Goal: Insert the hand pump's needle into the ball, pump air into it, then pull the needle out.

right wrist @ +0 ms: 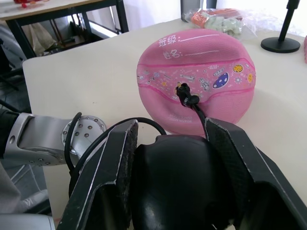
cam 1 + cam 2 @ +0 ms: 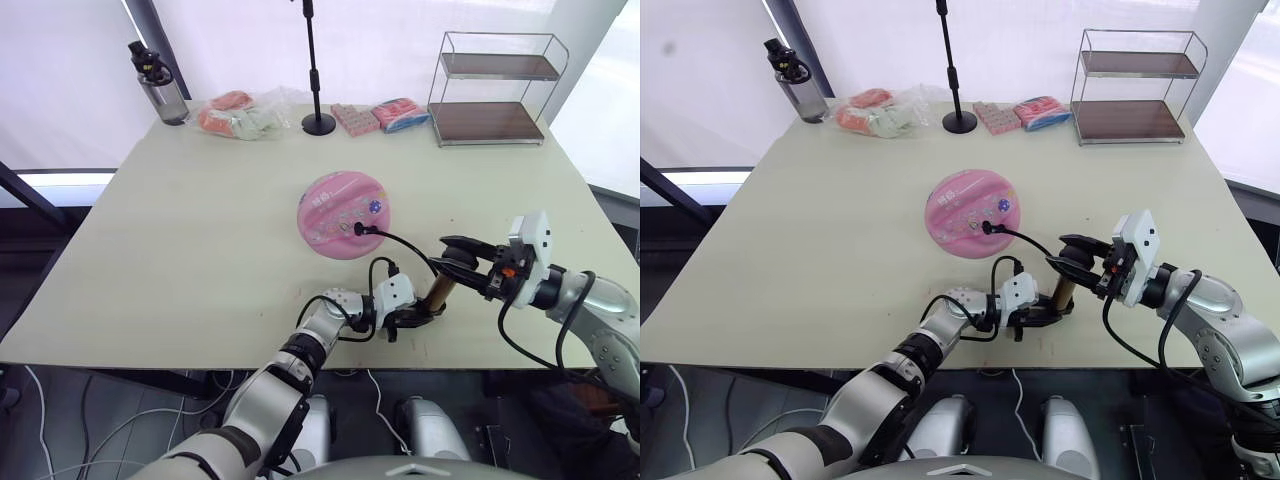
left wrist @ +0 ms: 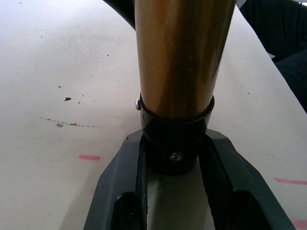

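The pink ball (image 2: 342, 215) lies dented in the middle of the table. The needle's black fitting (image 1: 184, 93) sits in the ball's valve, with the pin itself hidden inside. A thin black hose (image 2: 400, 243) runs from it to the hand pump (image 2: 437, 293), which stands tilted near the table's front edge. My left gripper (image 2: 418, 313) is shut on the pump's black bottom cap (image 3: 175, 143), below the gold cylinder (image 3: 180, 52). My right gripper (image 2: 458, 262) is shut on the pump's black handle (image 1: 182, 177) at the top.
Along the far edge stand a water bottle (image 2: 160, 85), a clear bag of packets (image 2: 240, 115), a black stand (image 2: 318, 122), more packets (image 2: 385, 116) and a wire shelf (image 2: 495, 90). The table's front edge (image 2: 300, 362) runs just below the pump.
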### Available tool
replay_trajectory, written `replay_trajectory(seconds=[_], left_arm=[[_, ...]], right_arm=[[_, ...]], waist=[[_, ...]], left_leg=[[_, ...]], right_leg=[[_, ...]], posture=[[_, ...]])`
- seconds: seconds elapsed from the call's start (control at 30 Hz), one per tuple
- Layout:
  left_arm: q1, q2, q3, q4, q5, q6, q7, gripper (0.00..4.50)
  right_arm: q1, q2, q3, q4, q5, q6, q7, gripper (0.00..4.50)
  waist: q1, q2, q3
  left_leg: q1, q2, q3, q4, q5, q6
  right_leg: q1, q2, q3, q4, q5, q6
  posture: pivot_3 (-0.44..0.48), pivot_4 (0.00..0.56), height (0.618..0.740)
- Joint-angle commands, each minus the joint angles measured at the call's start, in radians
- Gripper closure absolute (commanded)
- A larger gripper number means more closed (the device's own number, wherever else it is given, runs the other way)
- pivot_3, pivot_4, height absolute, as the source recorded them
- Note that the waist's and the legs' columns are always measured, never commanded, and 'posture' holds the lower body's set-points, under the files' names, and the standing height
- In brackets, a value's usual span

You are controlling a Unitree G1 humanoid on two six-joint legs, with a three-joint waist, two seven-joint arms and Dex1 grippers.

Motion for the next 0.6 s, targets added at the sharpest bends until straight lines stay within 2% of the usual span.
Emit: replay_trajectory(seconds=[0.03,0.3,0.6], left_arm=[[0.034,0.015,-0.019,0.059,0.032,0.030,-0.010,3.43],[0.034,0.012,-0.022,0.065,0.034,0.025,-0.011,3.43],[0.036,0.013,-0.025,0.064,0.036,0.020,-0.017,3.43]], right_arm=[[-0.020,-0.037,-0.042,-0.009,0.035,0.070,0.015,2.67],[-0.193,-0.178,-0.226,-0.085,0.280,0.262,0.008,2.67],[-0.356,-0.293,-0.369,-0.043,0.498,0.395,-0.048,2.67]], waist=[[0.000,0.001,0.001],[0.003,0.007,0.007],[0.003,0.006,0.008]], left_leg=[[0.000,0.000,0.000,0.000,0.000,0.000],[-0.003,-0.001,0.000,0.000,0.000,0.000],[-0.004,-0.002,0.001,0.000,0.000,0.000]], right_leg=[[0.000,0.000,0.000,0.000,0.000,0.000],[-0.002,-0.001,0.000,0.000,0.000,0.000],[-0.002,-0.003,0.000,0.000,0.000,0.000]], posture=[[0.000,0.150,0.731],[0.000,0.150,0.731],[0.000,0.150,0.731]])
